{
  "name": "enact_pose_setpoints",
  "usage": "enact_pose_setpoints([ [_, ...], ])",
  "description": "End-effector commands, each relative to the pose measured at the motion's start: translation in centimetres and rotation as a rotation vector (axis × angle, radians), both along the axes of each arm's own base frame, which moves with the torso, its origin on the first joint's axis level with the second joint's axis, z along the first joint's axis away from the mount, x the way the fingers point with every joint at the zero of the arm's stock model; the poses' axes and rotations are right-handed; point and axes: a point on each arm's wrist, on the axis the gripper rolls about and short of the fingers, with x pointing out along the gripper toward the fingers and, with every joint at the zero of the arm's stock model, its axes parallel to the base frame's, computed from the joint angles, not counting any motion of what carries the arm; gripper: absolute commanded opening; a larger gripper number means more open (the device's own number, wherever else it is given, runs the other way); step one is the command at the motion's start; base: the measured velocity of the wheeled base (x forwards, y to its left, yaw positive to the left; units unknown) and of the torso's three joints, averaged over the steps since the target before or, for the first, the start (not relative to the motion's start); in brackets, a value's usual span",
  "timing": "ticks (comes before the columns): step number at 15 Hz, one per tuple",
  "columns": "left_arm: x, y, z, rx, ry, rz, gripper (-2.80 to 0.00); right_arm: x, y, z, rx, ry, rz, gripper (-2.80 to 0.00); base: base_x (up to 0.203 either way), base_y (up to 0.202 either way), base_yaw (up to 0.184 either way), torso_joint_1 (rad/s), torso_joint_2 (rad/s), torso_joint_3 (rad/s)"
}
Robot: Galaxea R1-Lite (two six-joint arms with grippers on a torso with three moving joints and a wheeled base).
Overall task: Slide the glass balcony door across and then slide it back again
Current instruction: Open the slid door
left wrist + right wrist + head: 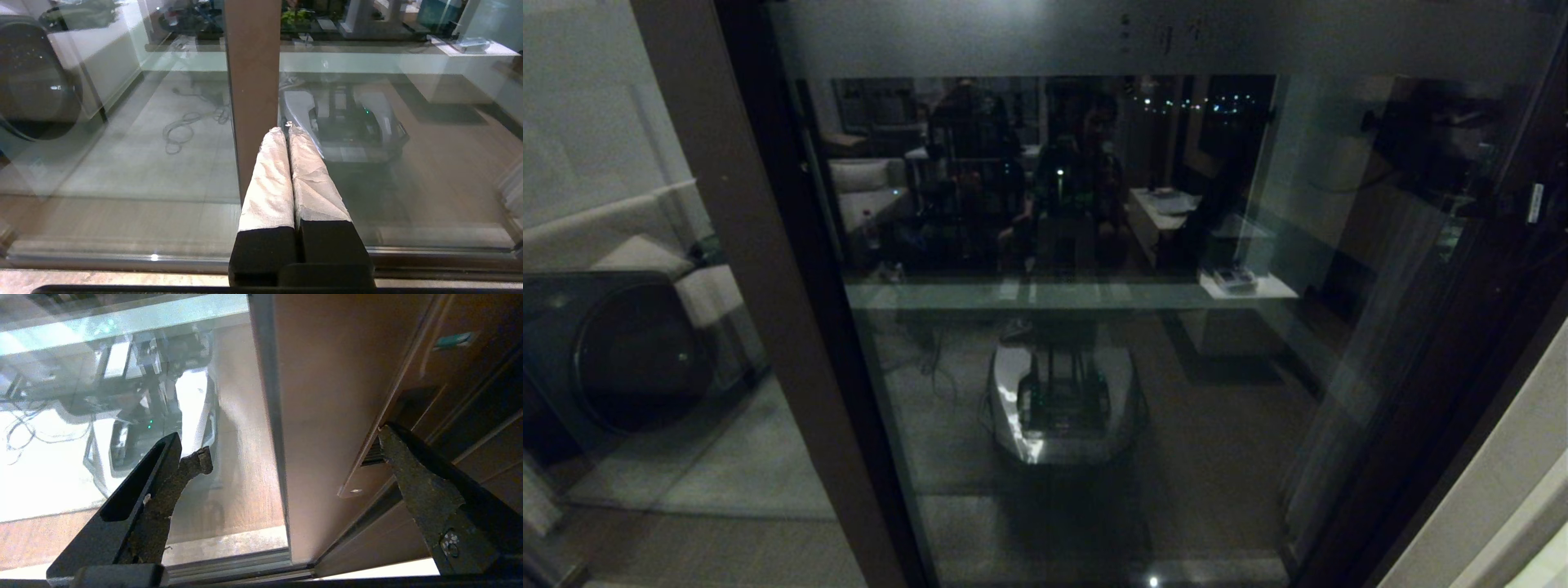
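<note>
Before glass balcony door (1094, 343), right gripper (292, 441) fingers spread at stile, left gripper (288, 130) fingers closed.

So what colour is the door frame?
Brown; the glass balcony door's frame shows best in the right wrist view.

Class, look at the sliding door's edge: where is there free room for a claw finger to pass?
Free: the recessed slot handle in the glass balcony door stile, where one finger of the open right claw sits. Crowded: the dark frame beside it.
</note>
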Motion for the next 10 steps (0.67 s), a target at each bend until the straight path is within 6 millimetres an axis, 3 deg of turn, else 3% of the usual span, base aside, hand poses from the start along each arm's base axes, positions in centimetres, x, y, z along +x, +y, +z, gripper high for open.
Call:
enact_pose_setpoints([
  [1, 0.0, 0.0, 0.0, 0.000, 0.000, 0.000, -2.80, 0.0, 0.2, 0.1, 0.003, -0.001, 0.006, 0.00, 0.000, 0.000, 0.000, 0.000, 0.00, 0.000],
  [10, 0.0, 0.0, 0.0, 0.000, 0.000, 0.000, -2.80, 0.0, 1.9, -0.1, 0.020, 0.016, 0.041, 0.00, 0.000, 0.000, 0.000, 0.000, 0.00, 0.000],
])
